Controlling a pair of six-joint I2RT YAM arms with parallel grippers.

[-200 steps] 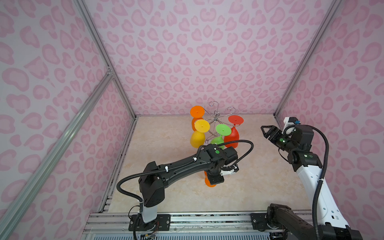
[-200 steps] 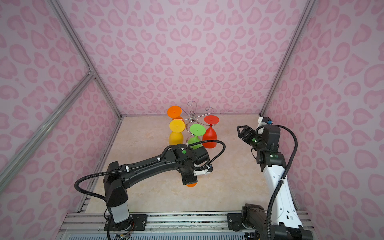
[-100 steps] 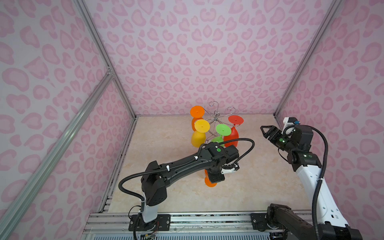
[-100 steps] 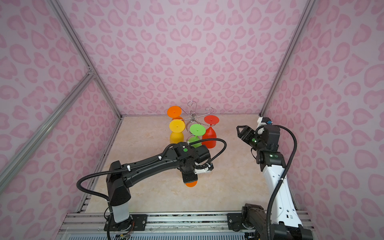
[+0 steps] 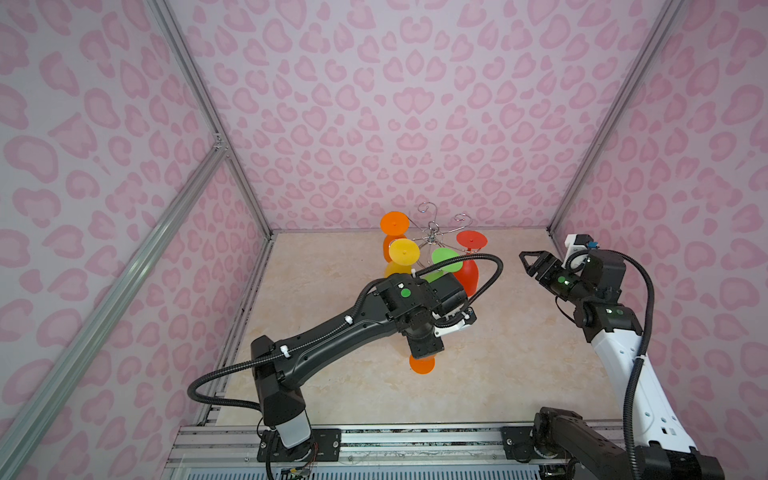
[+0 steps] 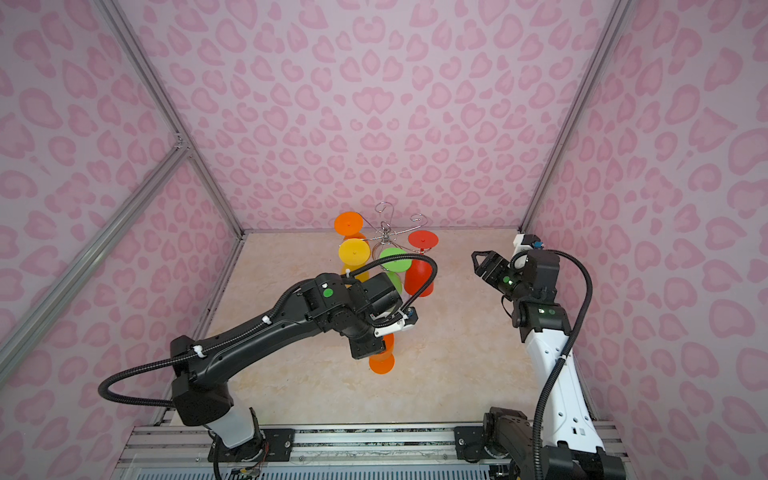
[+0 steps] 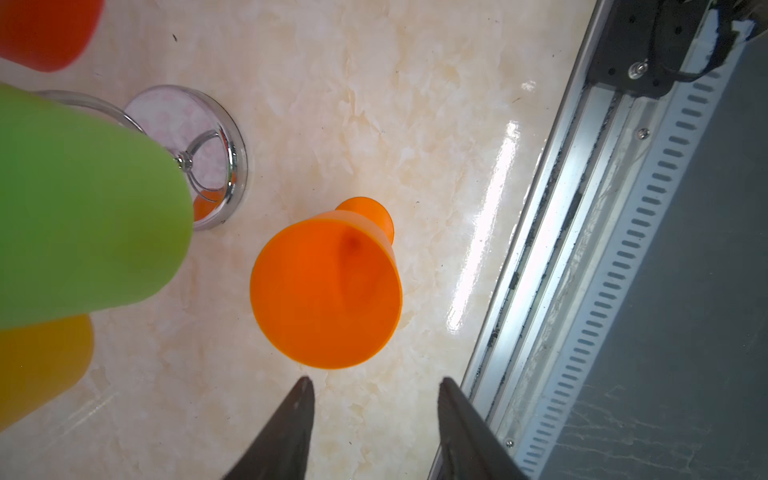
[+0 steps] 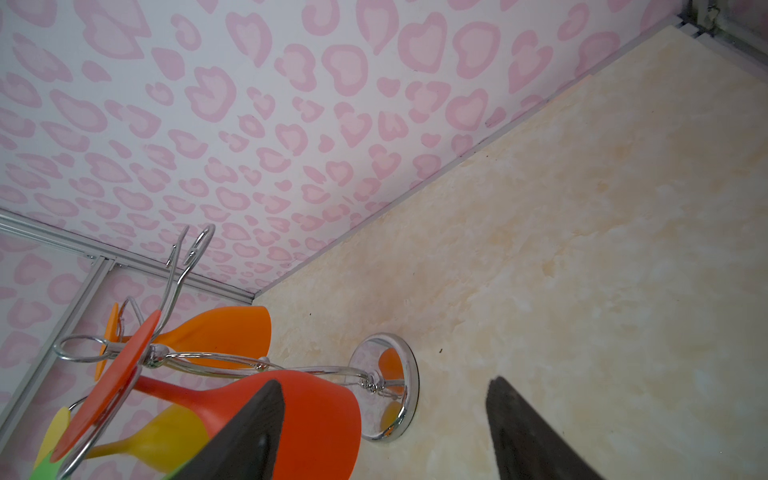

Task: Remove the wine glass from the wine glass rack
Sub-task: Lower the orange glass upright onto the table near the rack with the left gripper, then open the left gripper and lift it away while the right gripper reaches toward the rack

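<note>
Near edge: an aluminium rail (image 5: 374, 440) runs along the front of the table and carries both arm bases.
Table: pale marble-look table (image 5: 324, 299), glossy, with streaks of glare beside the rail in the left wrist view.
Room: walls (image 5: 374, 104) papered with pink hearts on three sides, and metal posts in the corners.
Wine glass: the orange wine glass (image 7: 328, 291) stands upright on the table, off the rack, in the middle and on the near side of it.
Left hand: the left hand (image 7: 374, 386) hangs over the glass with its fingers parted, clear of the rim and holding nothing.
Right hand: the right hand (image 5: 528, 261) is raised at the right, spread wide and empty, and points toward the rack.
Left wrist view only: the glass's open bowl, and the gap between it and the fingers.
Top views: the left wrist covers that bowl, so mostly the round foot (image 6: 381, 361) shows.
Right wrist view only: the rack's twisted stem and round base, seen from the side.
Wine glass rack: the wine glass rack (image 5: 432, 239) stands toward the far wall, its chrome arms curling at the top.
Hanging glasses: an orange glass (image 5: 394, 223), a yellow glass (image 5: 403, 251), a green glass (image 5: 446, 258) and a red glass (image 5: 467, 272) hang upside down.
In the way: the left arm hides the bowls of the green and yellow glasses in both top views.
</note>
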